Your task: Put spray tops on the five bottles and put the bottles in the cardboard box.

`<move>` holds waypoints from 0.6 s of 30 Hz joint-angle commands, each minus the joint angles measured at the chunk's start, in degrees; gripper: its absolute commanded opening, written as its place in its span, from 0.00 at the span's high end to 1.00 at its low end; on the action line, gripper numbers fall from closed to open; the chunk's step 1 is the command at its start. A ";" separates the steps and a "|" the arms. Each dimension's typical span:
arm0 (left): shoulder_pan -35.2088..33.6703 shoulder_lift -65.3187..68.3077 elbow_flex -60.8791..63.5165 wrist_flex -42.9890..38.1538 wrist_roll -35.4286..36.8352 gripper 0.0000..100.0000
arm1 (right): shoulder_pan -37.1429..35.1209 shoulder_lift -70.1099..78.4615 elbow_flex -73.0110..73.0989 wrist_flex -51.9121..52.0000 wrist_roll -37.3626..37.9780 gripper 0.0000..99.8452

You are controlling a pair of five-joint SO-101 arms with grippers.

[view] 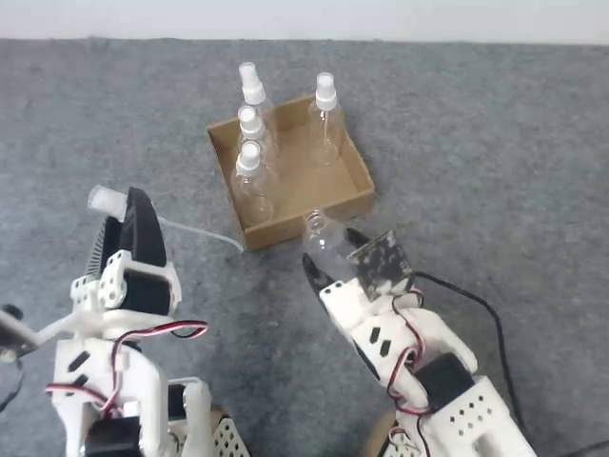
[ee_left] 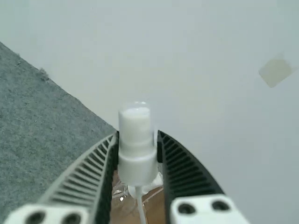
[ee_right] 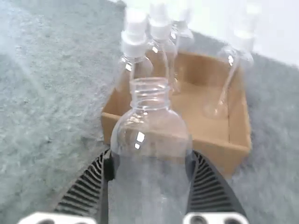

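On the grey worktop (view: 495, 124) our left tool (ee_left: 138, 139) pinches the spray top (view: 103, 200), our right tool (ee_right: 150, 158) the bottle (ee_right: 149, 126); misaligned, the tube (view: 205, 231) may snag

Left gripper (ee_left: 137, 135) clamped, tilted upward; right gripper (ee_right: 150, 156) clamped

The open bottle (ee_right: 150, 135) is cut off by the edge, its base hidden. The capped bottles (ee_right: 135, 60) behind are blurred, tops clipped. The tube of the spray top (ee_left: 137, 144) is cropped, the cardboard box (ee_left: 152, 207) barely glimpsed.
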 commanded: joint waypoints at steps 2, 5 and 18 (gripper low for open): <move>-0.18 -1.05 1.80 -4.13 5.63 0.99 | -3.82 -5.23 3.96 -5.85 5.89 0.93; -0.18 -1.05 1.71 -3.87 9.14 0.99 | -4.44 -6.64 6.24 -8.13 7.38 0.93; 0.26 -1.05 1.63 -4.13 19.08 0.99 | -4.62 -7.43 7.30 -9.10 7.38 0.93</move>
